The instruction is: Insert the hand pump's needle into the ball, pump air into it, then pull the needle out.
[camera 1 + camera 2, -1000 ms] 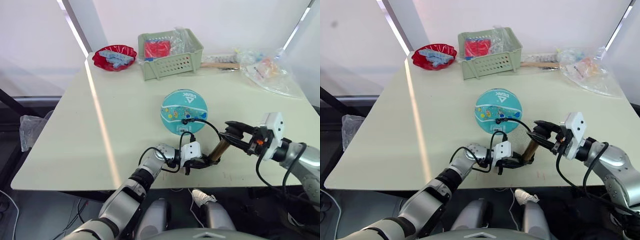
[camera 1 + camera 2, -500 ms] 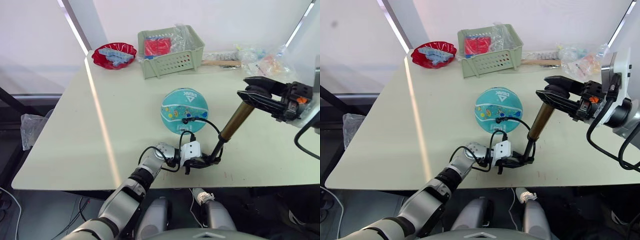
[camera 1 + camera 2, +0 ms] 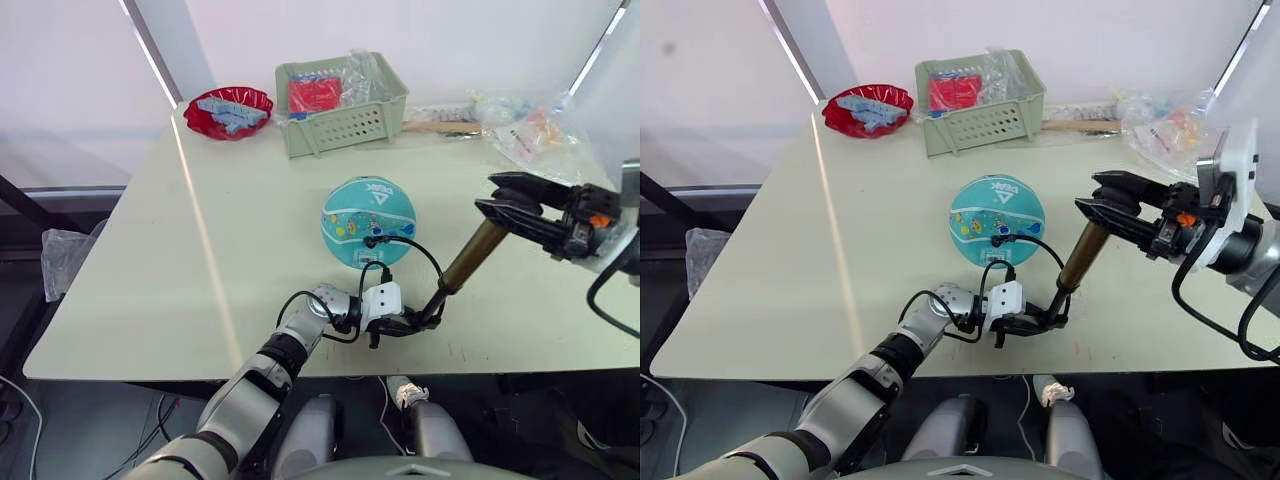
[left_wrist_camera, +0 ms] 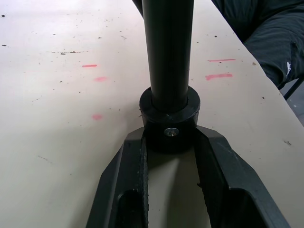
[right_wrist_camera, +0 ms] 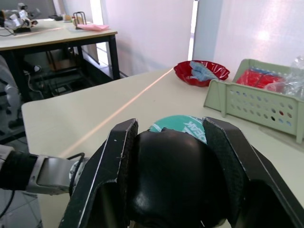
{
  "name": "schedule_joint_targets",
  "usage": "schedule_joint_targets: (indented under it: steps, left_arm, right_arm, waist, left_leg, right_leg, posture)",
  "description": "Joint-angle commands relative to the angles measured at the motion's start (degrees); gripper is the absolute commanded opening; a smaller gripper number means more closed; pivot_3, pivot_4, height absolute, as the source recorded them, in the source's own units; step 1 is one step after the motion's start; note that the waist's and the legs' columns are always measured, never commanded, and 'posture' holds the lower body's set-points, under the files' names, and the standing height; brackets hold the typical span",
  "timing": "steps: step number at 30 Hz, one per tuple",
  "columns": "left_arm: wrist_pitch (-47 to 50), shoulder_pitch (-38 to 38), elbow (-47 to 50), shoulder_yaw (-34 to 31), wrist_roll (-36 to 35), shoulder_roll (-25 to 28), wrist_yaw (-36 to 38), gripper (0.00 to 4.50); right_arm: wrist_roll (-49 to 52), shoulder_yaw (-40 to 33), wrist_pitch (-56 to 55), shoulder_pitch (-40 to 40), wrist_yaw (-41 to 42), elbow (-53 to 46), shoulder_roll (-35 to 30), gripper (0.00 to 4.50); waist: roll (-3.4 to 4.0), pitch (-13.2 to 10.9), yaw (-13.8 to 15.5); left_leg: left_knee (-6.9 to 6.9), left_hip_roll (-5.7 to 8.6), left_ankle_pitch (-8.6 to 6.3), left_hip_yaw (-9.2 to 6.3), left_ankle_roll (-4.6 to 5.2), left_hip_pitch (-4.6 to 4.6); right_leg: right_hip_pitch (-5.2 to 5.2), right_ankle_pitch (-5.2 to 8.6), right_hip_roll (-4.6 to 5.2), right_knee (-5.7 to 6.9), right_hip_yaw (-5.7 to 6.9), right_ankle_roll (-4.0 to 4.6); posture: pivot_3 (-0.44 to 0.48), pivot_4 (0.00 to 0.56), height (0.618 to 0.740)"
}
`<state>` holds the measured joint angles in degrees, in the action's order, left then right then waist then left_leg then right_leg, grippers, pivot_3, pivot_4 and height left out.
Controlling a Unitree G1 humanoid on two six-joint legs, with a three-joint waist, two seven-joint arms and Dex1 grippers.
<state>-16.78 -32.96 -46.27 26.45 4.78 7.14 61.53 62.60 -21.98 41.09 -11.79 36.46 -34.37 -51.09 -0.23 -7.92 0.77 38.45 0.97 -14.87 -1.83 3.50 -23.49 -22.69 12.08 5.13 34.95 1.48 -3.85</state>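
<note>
My left gripper (image 4: 168,142) is clenched on the base of the one hand pump (image 3: 472,258), pinning it to the table (image 3: 250,200); my right gripper (image 3: 520,200) grasps its T-handle (image 5: 173,178). The one ball (image 3: 368,222) sits just beyond my left fingers (image 4: 223,166), hose (image 3: 415,245) running to it. I judge a skewed push could tip the pump or yank the needle out.

Glossy teal ball (image 3: 368,221), brushed bronze metal hand pump (image 3: 462,269), matt cream table (image 3: 240,230), shiny red bowl (image 3: 229,112), slatted green plastic basket (image 3: 340,120)
</note>
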Motion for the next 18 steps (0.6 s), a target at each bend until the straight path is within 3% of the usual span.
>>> schedule_joint_targets:
  steps: [1,10,18]
  left_arm:
    - [1.9,2.2,-5.6,1.4,3.5,1.7,-0.1,1.01]
    - [0.8,1.6,-7.0,1.7,3.7,1.1,-0.3,1.01]
    - [0.3,1.0,-7.6,1.4,3.8,1.5,0.1,1.01]
  right_arm:
    - [-5.8,5.2,-2.3,4.6,1.5,-1.4,2.4,1.83]
    - [-26.2,18.6,-16.4,12.6,3.5,5.1,10.8,1.83]
    - [-34.2,22.1,-24.3,13.2,4.4,9.7,15.2,1.83]
  waist:
    - [-0.2,0.2,0.0]
    - [-0.48,0.5,0.0]
    - [-0.44,0.6,0.0]
  left_leg:
    - [0.0,-0.02,0.0,-0.02,0.0,0.02]
    - [-0.06,-0.08,-0.01,0.02,-0.01,0.62]
    - [-0.07,-0.15,-0.01,0.0,-0.02,0.75]
  right_leg:
    - [0.02,0.0,-0.03,0.0,0.02,0.0]
    - [0.51,0.04,-0.08,-0.02,-0.04,-0.04]
    - [0.59,0.05,-0.12,-0.02,-0.01,-0.04]
  posture:
    - [0.0,0.15,0.737]
    - [0.0,0.15,0.737]
    - [0.0,0.15,0.737]
